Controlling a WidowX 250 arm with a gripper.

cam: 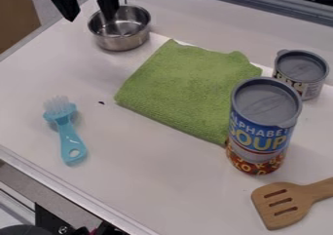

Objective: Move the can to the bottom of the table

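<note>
Empty gripper at the top left, soup can upright on the right

The gripper (92, 17) hangs at the upper left, its two fingers spread wide with nothing between them. One fingertip overlaps the pot (120, 28) in view; whether they touch, I cannot tell. The spread suits an approach to something broad, though the pot is not what the task asks for.

The soup can (263, 124) stands upright on the right of the table (153, 175), by the right corner of the green cloth (185, 85). It is probably the can meant, but a small can (301, 72) stands behind it, so the wording leaves some doubt. Standing on its base, the soup can offers its sides for a grasp from above, and its height makes tipping the likely risk.

The spatula (283, 205) lies just below it, in the way of a straight move down, so setting down to its left looks wiser. The brush (65, 131) lies well apart on the left, leaving room between. The move itself is still to be done.
</note>
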